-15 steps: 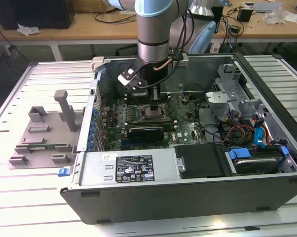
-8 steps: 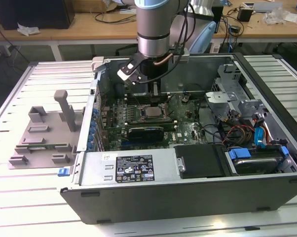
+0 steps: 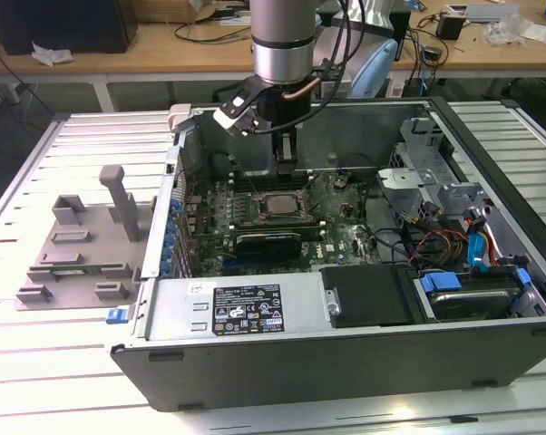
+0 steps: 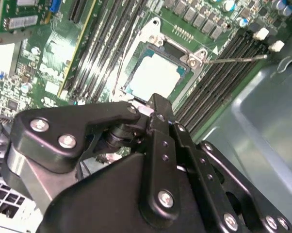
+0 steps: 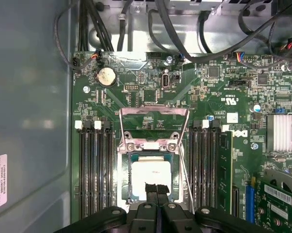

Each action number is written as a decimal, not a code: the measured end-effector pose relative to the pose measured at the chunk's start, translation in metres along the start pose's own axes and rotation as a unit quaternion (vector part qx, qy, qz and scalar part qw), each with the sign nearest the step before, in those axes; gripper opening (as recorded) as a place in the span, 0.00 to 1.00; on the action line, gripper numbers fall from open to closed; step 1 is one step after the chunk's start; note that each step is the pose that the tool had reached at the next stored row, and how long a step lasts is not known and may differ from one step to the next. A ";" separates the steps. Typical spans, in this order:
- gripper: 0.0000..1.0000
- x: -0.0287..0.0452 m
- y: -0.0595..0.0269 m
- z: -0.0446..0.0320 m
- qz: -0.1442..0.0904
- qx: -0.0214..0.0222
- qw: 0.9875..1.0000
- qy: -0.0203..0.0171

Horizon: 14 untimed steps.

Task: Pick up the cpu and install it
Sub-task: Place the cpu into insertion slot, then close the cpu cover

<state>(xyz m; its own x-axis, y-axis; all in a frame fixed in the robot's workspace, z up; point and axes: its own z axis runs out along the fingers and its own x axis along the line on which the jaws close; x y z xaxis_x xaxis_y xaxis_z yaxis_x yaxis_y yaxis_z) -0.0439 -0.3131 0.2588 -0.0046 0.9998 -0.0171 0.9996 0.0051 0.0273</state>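
The gripper (image 5: 157, 188) hangs inside the open computer case (image 3: 346, 367), its fingers pressed together with nothing between them, their tips over one edge of the cpu (image 5: 150, 174). The cpu lies flat in the socket (image 5: 125, 179) on the green motherboard (image 5: 219, 87), with the metal retention frame (image 5: 153, 119) swung open beside it

You have an open computer case (image 3: 346, 362) lying on its side on the slatted metal counter (image 3: 37, 381). A grey plastic tray (image 3: 73, 258) with upright posts sits just beside it at the exterior view's left. Inside the case you see a green motherboard (image 5: 219, 92), a coin cell battery (image 5: 105, 76), black memory slots (image 5: 95, 165) and a finned heatsink (image 5: 283, 132).
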 end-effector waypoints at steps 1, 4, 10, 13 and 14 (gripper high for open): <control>0.11 0.0000 0.0000 0.0000 0.000 0.000 1.000 0.000; 0.11 0.0000 0.0000 -0.0001 0.000 0.000 1.000 0.000; 0.11 0.0000 0.0000 -0.0001 0.000 0.000 1.000 0.000; 0.11 0.0000 0.0000 -0.0001 0.000 0.000 1.000 0.000; 0.11 0.0000 0.0000 -0.0002 0.000 0.000 1.000 0.000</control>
<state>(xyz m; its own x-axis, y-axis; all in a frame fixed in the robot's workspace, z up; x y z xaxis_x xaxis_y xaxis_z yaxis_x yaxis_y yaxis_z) -0.0439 -0.3132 0.2589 -0.0044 0.9998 -0.0172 0.9996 0.0048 0.0272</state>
